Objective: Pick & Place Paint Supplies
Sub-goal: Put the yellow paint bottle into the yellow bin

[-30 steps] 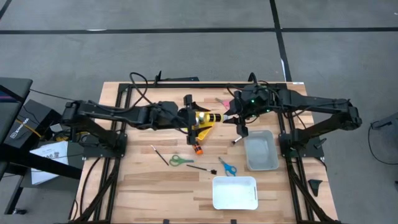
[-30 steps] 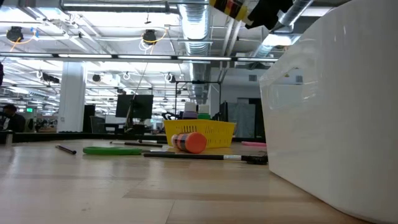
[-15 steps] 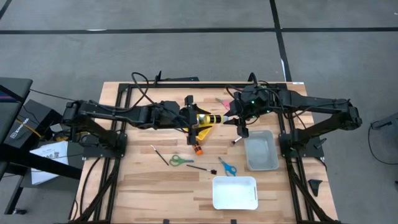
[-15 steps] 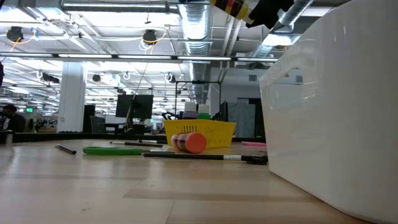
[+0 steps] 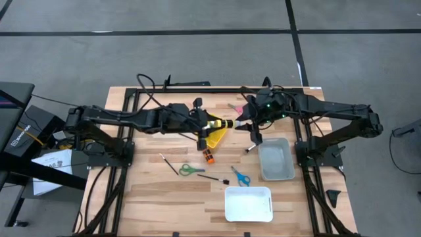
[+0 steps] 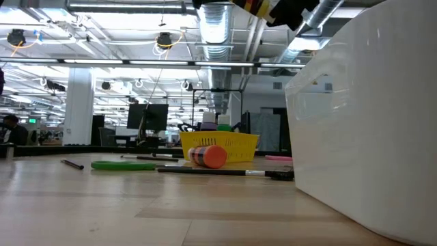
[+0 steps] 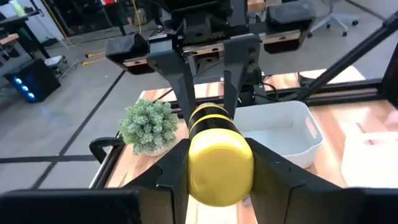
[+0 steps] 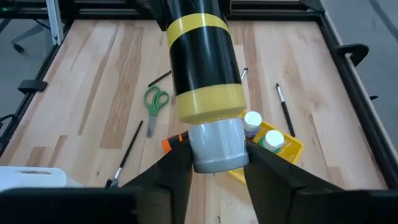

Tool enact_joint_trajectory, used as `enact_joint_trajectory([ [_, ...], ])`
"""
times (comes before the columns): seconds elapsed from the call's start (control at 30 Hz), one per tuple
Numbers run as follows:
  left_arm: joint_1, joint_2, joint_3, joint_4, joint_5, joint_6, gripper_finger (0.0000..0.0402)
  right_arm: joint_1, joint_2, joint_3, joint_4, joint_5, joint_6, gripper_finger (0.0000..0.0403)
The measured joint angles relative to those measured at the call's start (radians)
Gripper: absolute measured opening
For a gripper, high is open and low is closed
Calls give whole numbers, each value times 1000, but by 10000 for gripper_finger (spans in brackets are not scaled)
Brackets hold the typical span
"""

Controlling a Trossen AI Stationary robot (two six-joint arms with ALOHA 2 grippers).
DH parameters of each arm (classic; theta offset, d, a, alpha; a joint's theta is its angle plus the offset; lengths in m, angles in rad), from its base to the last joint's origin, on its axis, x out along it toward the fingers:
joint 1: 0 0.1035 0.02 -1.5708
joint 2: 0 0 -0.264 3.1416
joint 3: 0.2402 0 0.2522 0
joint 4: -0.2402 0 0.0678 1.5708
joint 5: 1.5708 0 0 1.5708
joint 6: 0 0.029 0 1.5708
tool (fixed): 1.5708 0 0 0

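A black tube with yellow bands (image 5: 225, 123) hangs level in the air over the yellow basket (image 5: 214, 135), between my two grippers. My left gripper (image 5: 212, 124) is shut on its yellow-capped end, and my right gripper (image 5: 242, 118) is shut on its grey-capped end. The basket holds white-capped bottles (image 8: 272, 139). An orange bottle (image 5: 209, 157) lies on its side on the table near the basket and also shows in the low view (image 6: 208, 156). Thin brushes (image 5: 168, 164) (image 5: 214, 178) (image 5: 251, 149) lie flat on the table. My left gripper pinches the tube's yellow cap (image 7: 221, 163) between its two fingers (image 7: 177, 171), coming level from the table's left and along the tube. The tube is lifted clear and runs level away from it. My right gripper pinches the tube's grey cap (image 8: 214, 146) between its two fingers (image 8: 256, 160), coming from the table's right and along the tube. The tube is clear of the table.
Green scissors (image 5: 191, 170) and blue scissors (image 5: 240, 176) lie near the brushes. A grey bin (image 5: 276, 160) stands at the right and a white bin (image 5: 248, 204) at the near edge. A spiky green plant (image 7: 149, 124) stands beyond the grey bin.
Both grippers, now shut on the tube's two ends, have hardly moved. The tube stays level between them.
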Motion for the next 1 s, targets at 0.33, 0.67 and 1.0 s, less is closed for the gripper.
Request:
enact_joint_trajectory([
  [0.33,27,-41,0,-31,2,-196,116,-2,-52,2,128,-3,-9,244],
  [0.67,107,-73,0,26,209,-725,116,16,-140,1,249,84,-211,248],
  [1.0,131,-66,0,170,220,-1091,116,16,-136,1,315,93,-238,248],
])
